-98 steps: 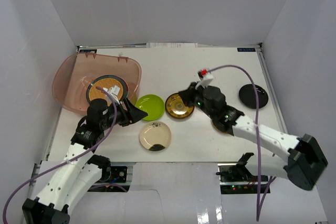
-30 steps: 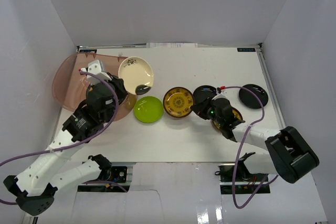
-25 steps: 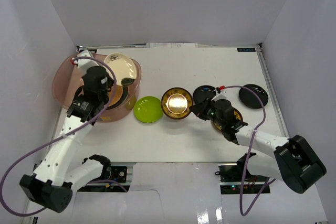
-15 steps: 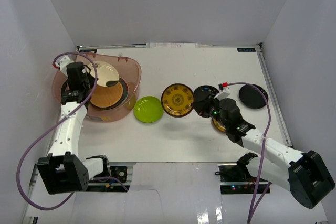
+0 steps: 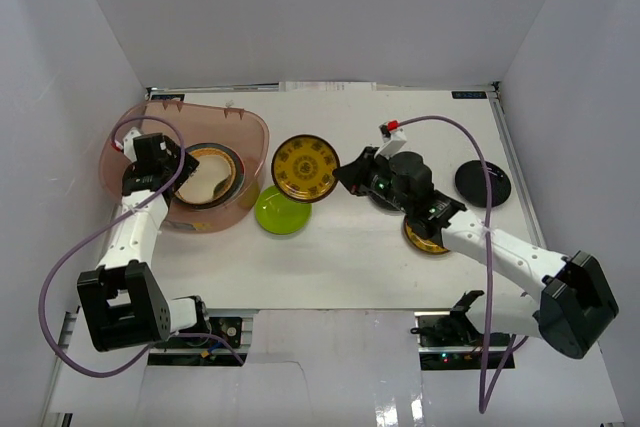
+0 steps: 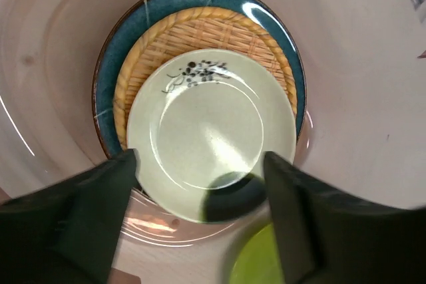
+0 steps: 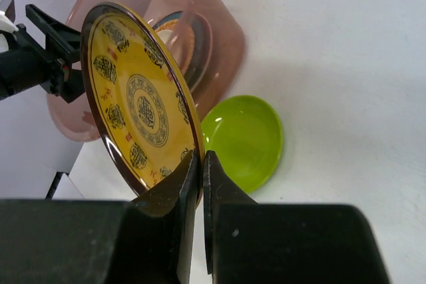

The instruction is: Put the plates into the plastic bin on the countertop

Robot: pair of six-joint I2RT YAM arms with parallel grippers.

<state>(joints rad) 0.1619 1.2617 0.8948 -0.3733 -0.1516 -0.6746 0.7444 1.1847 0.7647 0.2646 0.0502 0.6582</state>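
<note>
The plastic bin [image 5: 240,127] stands at the left of the countertop [image 5: 400,127]. Inside it a cream plate [image 6: 210,131] lies on a woven tan plate [image 6: 200,31], which rests on a teal plate [image 6: 133,24]. My left gripper [image 6: 200,191] hovers open above this stack, holding nothing. My right gripper [image 7: 200,164] is shut on the rim of a gold patterned plate [image 7: 136,108], which hangs tilted just right of the bin. Below it a lime green plate [image 5: 282,210] lies on the countertop. A black plate [image 5: 483,184] lies at the right.
A second gold plate [image 5: 428,239] and another dark plate [image 5: 385,195] lie partly hidden under the right arm. White walls close in the countertop on three sides. The left arm [image 7: 40,58] reaches over the bin's far side in the right wrist view.
My left gripper carried the cream plate into the bin, let it go on the stack and opened. My right gripper lifted the gold plate and moved it left toward the bin.
</note>
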